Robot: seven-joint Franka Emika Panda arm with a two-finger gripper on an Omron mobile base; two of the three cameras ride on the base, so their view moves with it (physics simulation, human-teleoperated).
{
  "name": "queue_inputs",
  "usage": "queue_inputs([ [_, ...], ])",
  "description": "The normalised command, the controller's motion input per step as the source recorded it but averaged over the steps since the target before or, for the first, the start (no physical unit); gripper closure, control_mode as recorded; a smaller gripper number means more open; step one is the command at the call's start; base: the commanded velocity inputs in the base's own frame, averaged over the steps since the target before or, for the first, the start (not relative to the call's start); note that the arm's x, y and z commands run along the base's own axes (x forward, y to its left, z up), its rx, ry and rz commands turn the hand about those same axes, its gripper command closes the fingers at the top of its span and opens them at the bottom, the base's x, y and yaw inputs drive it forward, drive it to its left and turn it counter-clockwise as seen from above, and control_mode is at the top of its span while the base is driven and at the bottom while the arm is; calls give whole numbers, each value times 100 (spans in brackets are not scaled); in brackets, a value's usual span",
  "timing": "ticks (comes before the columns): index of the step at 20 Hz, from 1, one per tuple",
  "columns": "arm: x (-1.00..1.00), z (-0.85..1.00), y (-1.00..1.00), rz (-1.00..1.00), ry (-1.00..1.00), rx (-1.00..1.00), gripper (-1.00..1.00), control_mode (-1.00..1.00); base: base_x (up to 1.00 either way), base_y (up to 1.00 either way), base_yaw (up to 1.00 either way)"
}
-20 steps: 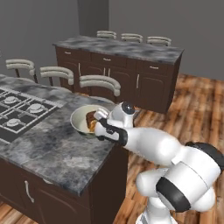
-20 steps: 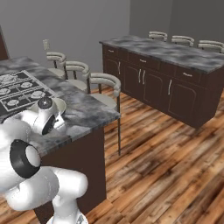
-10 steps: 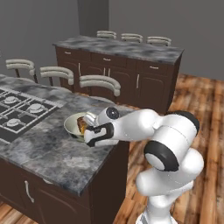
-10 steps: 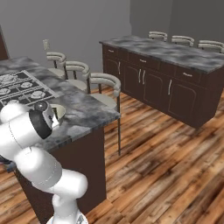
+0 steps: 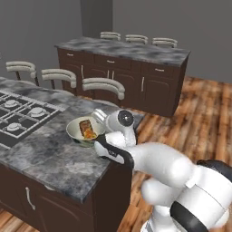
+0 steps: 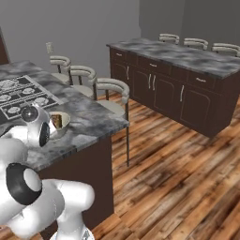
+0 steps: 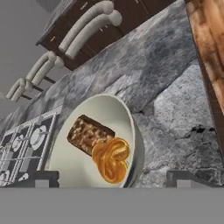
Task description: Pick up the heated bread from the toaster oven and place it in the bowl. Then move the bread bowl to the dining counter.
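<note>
Bowl (image 7: 131,127) holds heated bread (image 7: 110,159) touching brown chunk (image 7: 89,133); tool (image 7: 111,179) spread, straddling rim.

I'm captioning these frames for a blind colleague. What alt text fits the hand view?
A pale bowl sits on the grey marbled dining counter, holding the golden heated bread touching a darker brown chunk. The gripper has a dark fingertip on either side of the bowl; cooktop and stools lie beyond.

Kitchen, gas cooktop (image 5: 25,115), stone counters, stools (image 5: 103,86)
</note>
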Motion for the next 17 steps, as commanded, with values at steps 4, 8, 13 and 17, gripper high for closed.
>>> queue_inputs([
  [4, -99, 100, -99, -5, -17, 7, -100, -100, 0, 0, 0],
  [8, -100, 100, -100, -1, -14, 15, -100, -100, 0, 0, 0],
  [13, -100, 94, -100, 0, -8, 20, -100, -100, 0, 0, 0],
  [17, -86, 89, -84, 0, -10, 21, -100, -100, 0, 0, 0],
])
